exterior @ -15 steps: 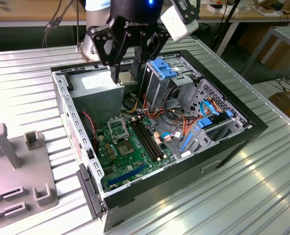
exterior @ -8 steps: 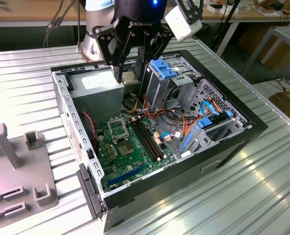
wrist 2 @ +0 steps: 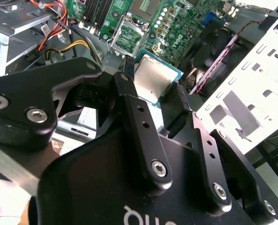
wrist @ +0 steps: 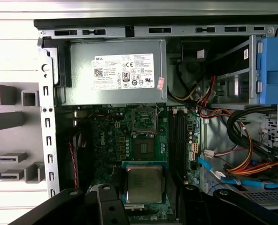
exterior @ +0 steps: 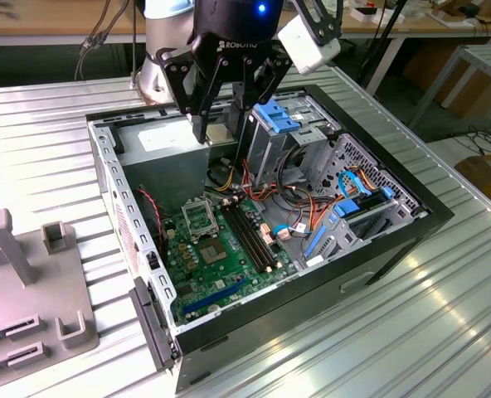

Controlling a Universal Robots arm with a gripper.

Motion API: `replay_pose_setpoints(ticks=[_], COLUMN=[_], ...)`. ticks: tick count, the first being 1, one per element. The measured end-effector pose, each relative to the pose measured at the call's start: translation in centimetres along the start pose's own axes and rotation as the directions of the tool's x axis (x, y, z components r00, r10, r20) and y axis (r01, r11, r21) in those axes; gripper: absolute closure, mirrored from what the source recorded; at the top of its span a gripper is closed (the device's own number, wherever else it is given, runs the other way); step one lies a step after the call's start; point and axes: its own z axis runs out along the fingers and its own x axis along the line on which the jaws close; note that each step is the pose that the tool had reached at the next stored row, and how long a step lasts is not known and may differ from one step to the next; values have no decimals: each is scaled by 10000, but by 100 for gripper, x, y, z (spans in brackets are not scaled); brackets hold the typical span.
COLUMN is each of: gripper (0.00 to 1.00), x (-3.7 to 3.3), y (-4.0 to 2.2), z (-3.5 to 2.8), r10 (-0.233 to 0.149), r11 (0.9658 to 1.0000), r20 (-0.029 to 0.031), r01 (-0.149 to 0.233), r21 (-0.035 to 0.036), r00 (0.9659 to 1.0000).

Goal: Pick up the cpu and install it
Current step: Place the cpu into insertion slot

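First wrist view: looks straight down into the open computer case [wrist: 49, 117]; catches the cpu [wrist: 143, 183], metal lid up, clamped in the gripper [wrist: 143, 190], jaws drawn narrow onto two opposite edges of the chip; places the chip in the air over the green motherboard [wrist: 111, 140], apart from the cpu socket [wrist: 144, 121] and in line with it; sets the socket just beside the grey power supply [wrist: 115, 70], with the black memory slots [wrist: 178, 136] alongside; takes in a blue drive bracket [wrist: 273, 70] and a grey fixture [wrist: 12, 131] outside the case.

Second wrist view: looks past the black finger links to the same grip; shows the cpu [wrist 2: 152, 80] pinched at its edges, gripper [wrist 2: 154, 78] shut on it; leaves the socket [wrist 2: 128, 35] beyond the chip, not touching it; red, yellow and black wires [wrist 2: 59, 44] near the socket.

Exterior view: finds the gripper [exterior: 221, 131] at the upper middle of the frame, over the power supply [exterior: 167, 137] end of the case [exterior: 104, 166]; keeps it well above the motherboard [exterior: 229, 257] and socket [exterior: 197, 217] at centre frame; case lying on the ribbed metal table [exterior: 411, 332]; grey fixture [exterior: 30, 282] at lower left of the frame.
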Motion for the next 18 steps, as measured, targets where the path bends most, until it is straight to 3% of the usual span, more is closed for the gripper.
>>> replay_pose_setpoints(ticks=[18], gripper=[53], x=[-1], y=[-1], z=[64], r10=[0], r11=[10000], r20=[0], r01=[0], r21=[0], r00=[10000])
